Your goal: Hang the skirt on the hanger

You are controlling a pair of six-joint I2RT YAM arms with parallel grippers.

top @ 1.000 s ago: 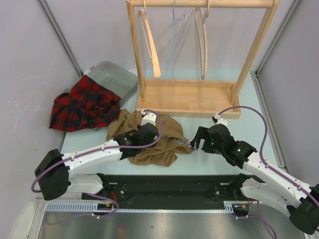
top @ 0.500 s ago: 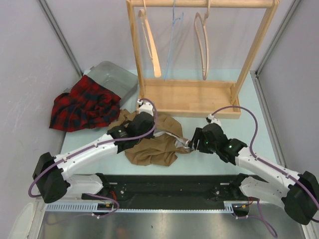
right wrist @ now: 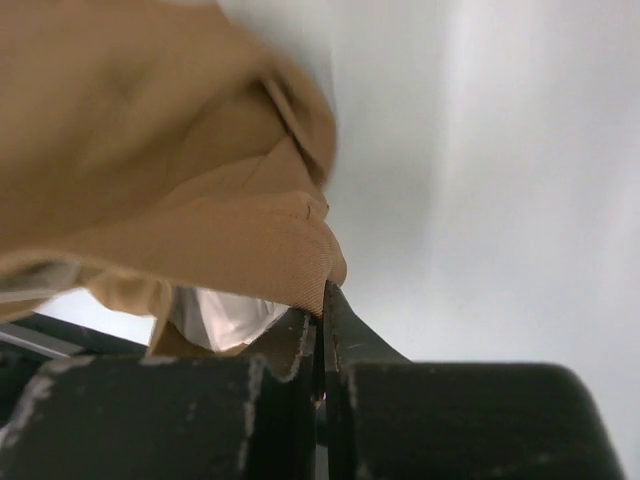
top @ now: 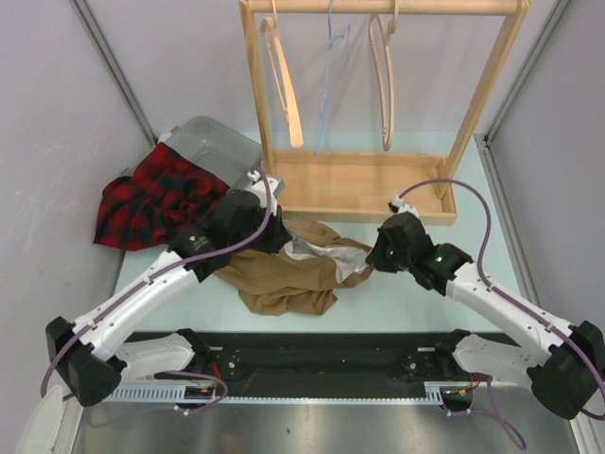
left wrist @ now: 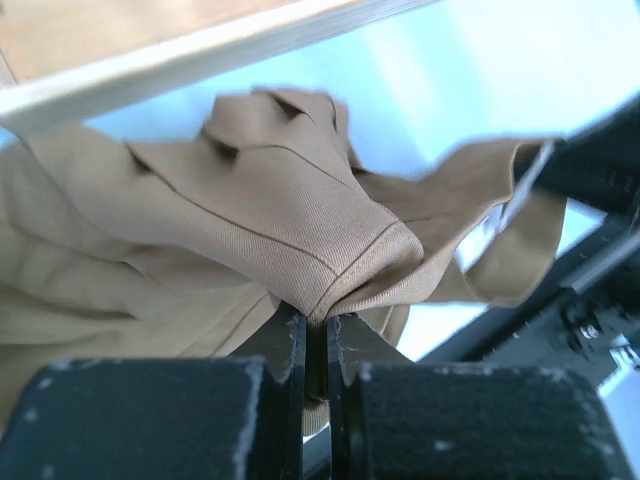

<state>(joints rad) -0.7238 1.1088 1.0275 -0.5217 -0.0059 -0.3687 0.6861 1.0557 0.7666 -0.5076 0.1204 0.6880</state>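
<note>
Pale blue desk, tan twill skirt stretched low across it: your left hand and right hand each pinch an edge. Grasp looks done; next, lift it toward that curved wooden hanger.

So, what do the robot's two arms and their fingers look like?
The left arm and right arm have white shells with black joints and black wrists. A purple cable loops along each. The right one shows a small green light. The fingers are black and narrow.
</note>
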